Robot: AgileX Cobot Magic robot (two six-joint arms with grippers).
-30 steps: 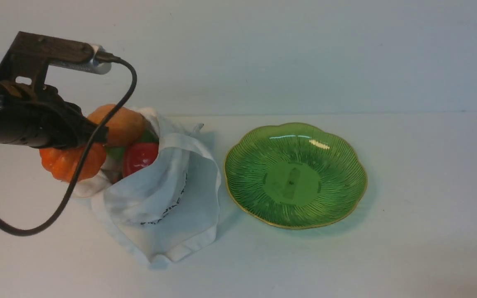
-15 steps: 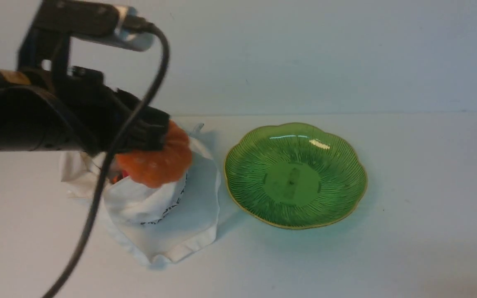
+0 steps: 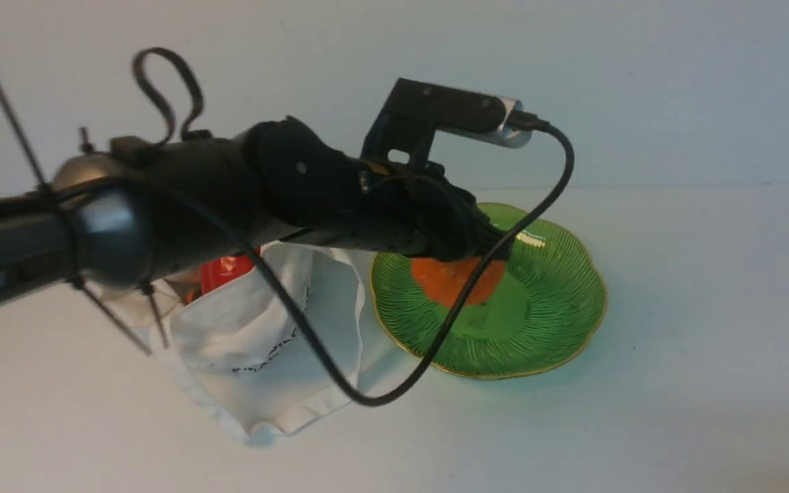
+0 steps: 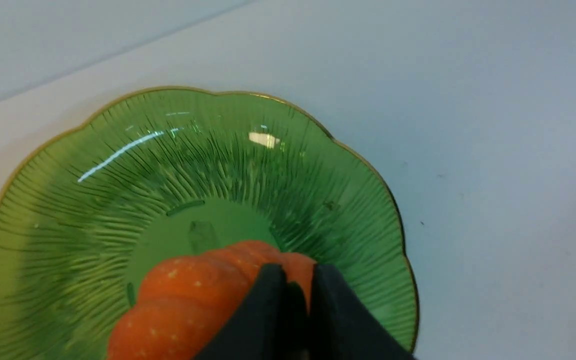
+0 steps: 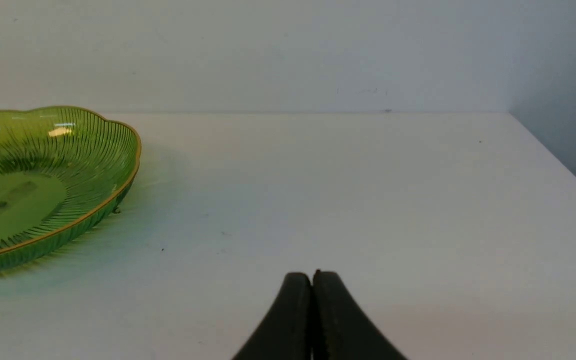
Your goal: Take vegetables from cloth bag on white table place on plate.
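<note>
Half hidden behind the left arm (image 3: 161,212), the cloth bag (image 3: 257,322) shows a red pepper (image 3: 220,270), while the nearly closed left tool (image 4: 295,277) pinches the pumpkin (image 4: 188,290) over the plate (image 4: 68,200) and the right tool (image 5: 312,275) is closed and empty.

Black left arm (image 3: 285,185) with looping black cable (image 3: 429,356) and tapered fingers (image 4: 263,310).

Front view looks forward across the table (image 3: 709,411); all 3 views share the plate (image 3: 559,308).
</note>
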